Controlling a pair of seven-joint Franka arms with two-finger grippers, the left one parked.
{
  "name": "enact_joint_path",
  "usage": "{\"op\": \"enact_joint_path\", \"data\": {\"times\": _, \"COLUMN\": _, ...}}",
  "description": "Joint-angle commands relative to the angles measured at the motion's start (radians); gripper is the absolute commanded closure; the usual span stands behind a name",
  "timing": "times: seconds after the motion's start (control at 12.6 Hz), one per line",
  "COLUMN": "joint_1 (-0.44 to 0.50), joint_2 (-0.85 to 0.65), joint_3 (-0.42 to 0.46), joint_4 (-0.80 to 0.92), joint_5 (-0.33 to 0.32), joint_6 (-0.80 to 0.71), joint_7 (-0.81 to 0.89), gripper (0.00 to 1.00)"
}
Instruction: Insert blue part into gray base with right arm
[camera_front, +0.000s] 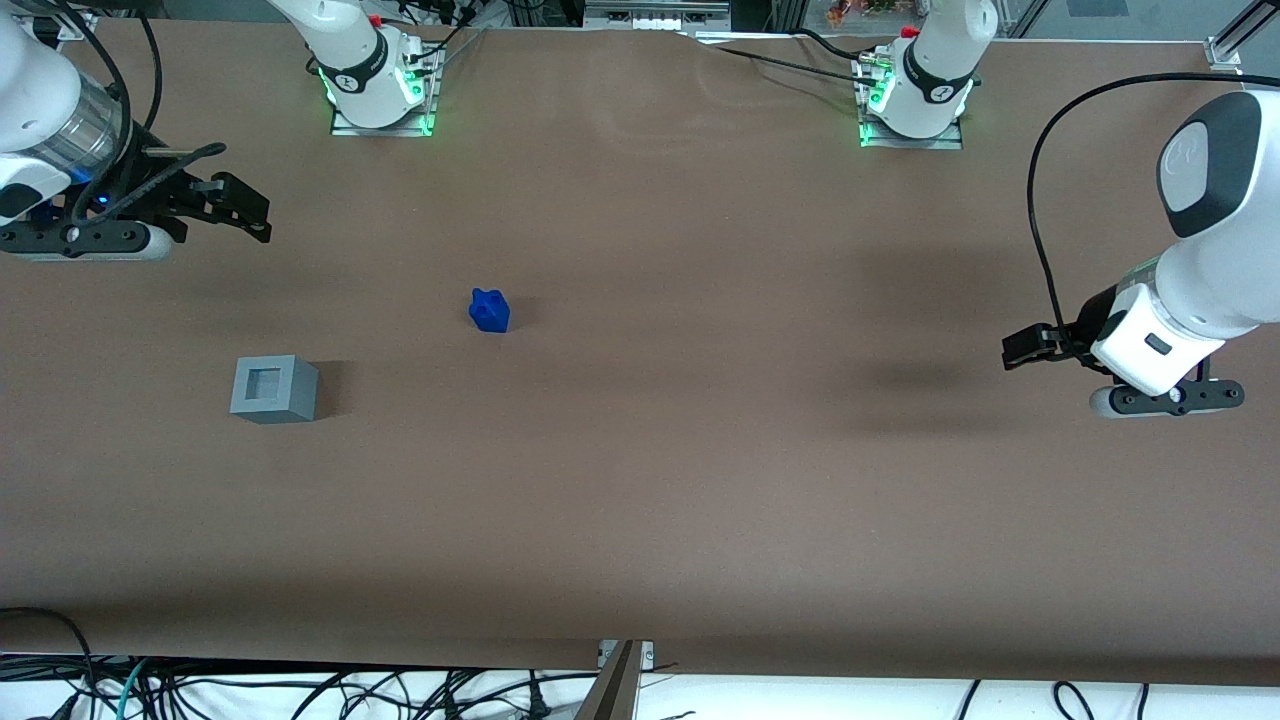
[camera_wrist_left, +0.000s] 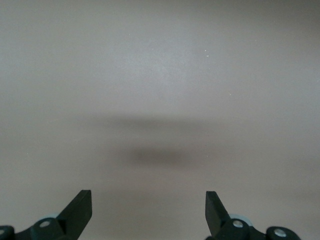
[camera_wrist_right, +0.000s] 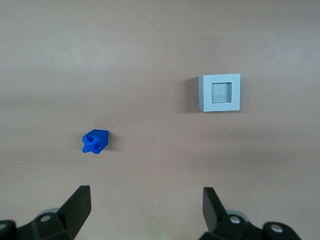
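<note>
The blue part (camera_front: 489, 310) (camera_wrist_right: 95, 141) lies loose on the brown table, its notched top showing. The gray base (camera_front: 274, 389) (camera_wrist_right: 220, 93) stands nearer to the front camera than the blue part and closer to the working arm's end, its square hole facing up. The two are well apart. My right gripper (camera_front: 245, 208) (camera_wrist_right: 146, 200) hangs above the table at the working arm's end, farther from the front camera than both objects and touching neither. Its fingers (camera_wrist_right: 77, 202) are spread wide, open, with only bare table between them.
The brown table (camera_front: 700, 480) runs the full width of the view. Two arm bases with green lights (camera_front: 378, 90) (camera_front: 912, 100) stand along the edge farthest from the front camera. Cables (camera_front: 300, 690) lie below the near edge.
</note>
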Motion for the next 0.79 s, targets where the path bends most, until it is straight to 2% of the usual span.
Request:
{"op": "enact_joint_path", "data": {"times": 0.0, "joint_1": -0.02, "joint_2": 0.002, "joint_3": 0.017, "joint_4": 0.025, "joint_5": 0.0, "joint_6": -0.023, "joint_7": -0.002, "gripper": 0.01}}
{"op": "enact_joint_path", "data": {"times": 0.32, "joint_1": -0.02, "joint_2": 0.005, "joint_3": 0.016, "joint_4": 0.026, "joint_5": -0.005, "joint_6": -0.016, "joint_7": -0.012, "gripper": 0.01}}
{"op": "enact_joint_path", "data": {"times": 0.48, "joint_1": -0.018, "joint_2": 0.015, "joint_3": 0.016, "joint_4": 0.026, "joint_5": -0.041, "joint_6": -0.004, "joint_7": -0.019, "gripper": 0.01}}
{"op": "enact_joint_path", "data": {"times": 0.71, "joint_1": -0.018, "joint_2": 0.011, "joint_3": 0.016, "joint_4": 0.026, "joint_5": -0.046, "joint_6": 0.003, "joint_7": -0.034, "gripper": 0.01}}
